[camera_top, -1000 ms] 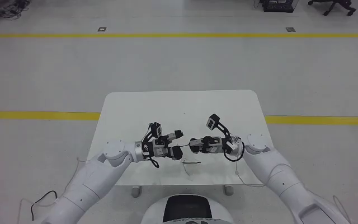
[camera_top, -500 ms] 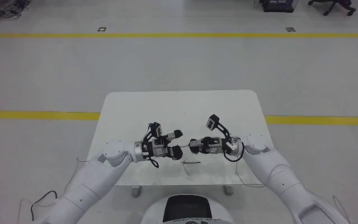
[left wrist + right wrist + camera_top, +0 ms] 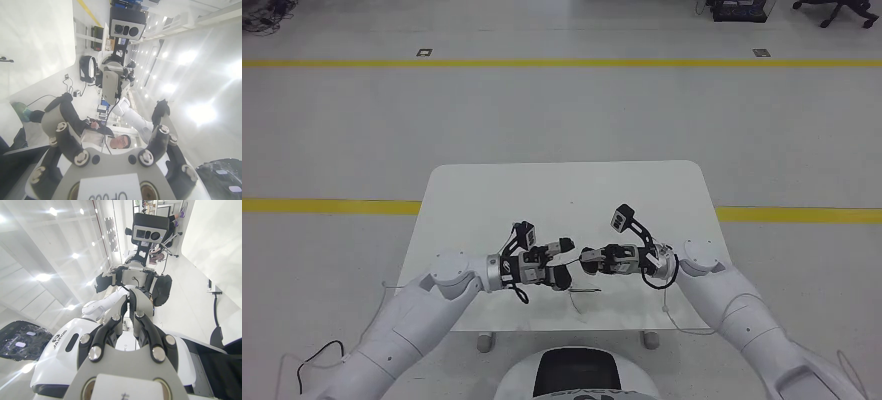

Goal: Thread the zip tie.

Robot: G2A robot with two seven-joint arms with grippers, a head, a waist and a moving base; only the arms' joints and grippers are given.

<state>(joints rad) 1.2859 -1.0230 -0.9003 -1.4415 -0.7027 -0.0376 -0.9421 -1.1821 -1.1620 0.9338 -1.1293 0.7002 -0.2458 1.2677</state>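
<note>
**A:** Why are both arms held up over the middle of the worktop's [image 3: 542, 190] near edge, tip to tip?

**B:** Threading needs the two ends brought into one line in the air, I judge. So the left gripper [image 3: 564, 262] and the right gripper [image 3: 589, 261] face each other, just beside one another and clear of the surface.

**A:** And the zip tie [image 3: 104, 138]?

**B:** I take it to be the thin black strand running from the right gripper toward the left wrist. It is off the worktop.

**A:** How does the right one hold it?

**B:** Its fingers [image 3: 135, 306] are drawn close, with only a sliver between them. The pinch itself is hidden, but the strand leads out from there, so I judge them clamped on the zip tie.

**A:** The left?

**B:** Its fingers [image 3: 64, 109] are spread wide and grip nothing. The strand crosses the gap between them, touching neither as far as I can tell. Spread like that, they can take the free end once it lines up.

**A:** Which end is the head?

**B:** Too thin to tell.
</note>
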